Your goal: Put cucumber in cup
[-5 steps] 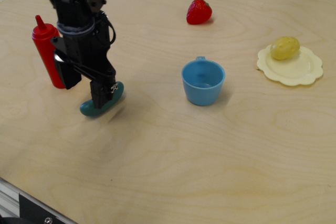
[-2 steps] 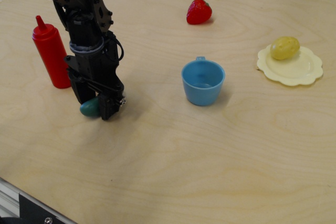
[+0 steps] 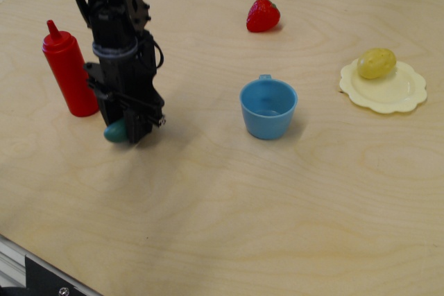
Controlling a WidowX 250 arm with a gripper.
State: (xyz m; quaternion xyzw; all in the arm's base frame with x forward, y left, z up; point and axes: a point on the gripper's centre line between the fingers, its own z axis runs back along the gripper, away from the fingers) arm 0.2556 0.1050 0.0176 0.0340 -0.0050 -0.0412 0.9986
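Note:
The dark teal-green cucumber [image 3: 114,132] is between my gripper's fingers at the left of the table; only its left end shows, the rest is hidden behind the black fingers. My gripper [image 3: 132,132] points straight down and is shut on the cucumber, holding it just above the wood. The light blue cup [image 3: 268,108] stands upright and empty near the middle of the table, well to the right of my gripper, with its tab handle at the far rim.
A red squeeze bottle [image 3: 68,71] stands close to the left of my arm. A red strawberry [image 3: 263,15] lies at the back. A yellow potato-like lump [image 3: 376,63] sits on a pale yellow scalloped plate [image 3: 399,95] at the right.
My gripper came down over the cucumber and closed on it. The cucumber now sits a little higher and further left than a second ago, mostly hidden by the fingers.

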